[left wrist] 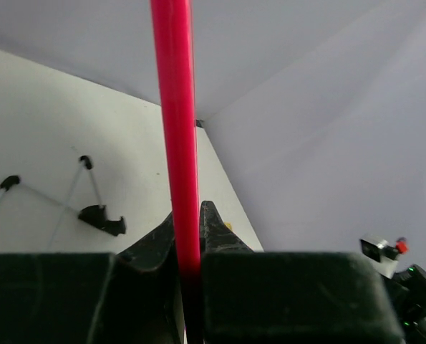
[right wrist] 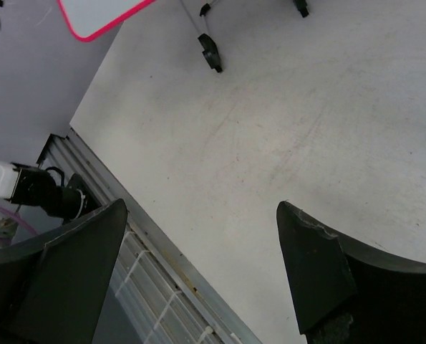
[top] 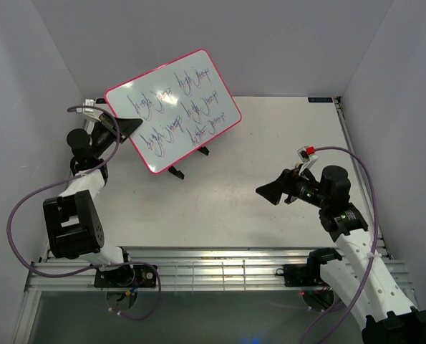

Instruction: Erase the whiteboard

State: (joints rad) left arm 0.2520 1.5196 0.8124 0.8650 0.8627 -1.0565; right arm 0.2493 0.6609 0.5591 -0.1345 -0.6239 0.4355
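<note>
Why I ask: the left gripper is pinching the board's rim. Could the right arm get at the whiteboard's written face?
Probably yes: the right gripper is open and empty, and nothing visible stands between it and the whiteboard, whose written face is uncovered.

Overhead camera looks down; all views share the whiteboard (top: 173,109).

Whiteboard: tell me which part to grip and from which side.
Grip the thin pink-red rim of the whiteboard edge-on, one finger on the face and one behind, coming from the left arm's side. The board is flat and held up off its wire stand, so only the edge fits between jaws. The left gripper is shut there.
</note>
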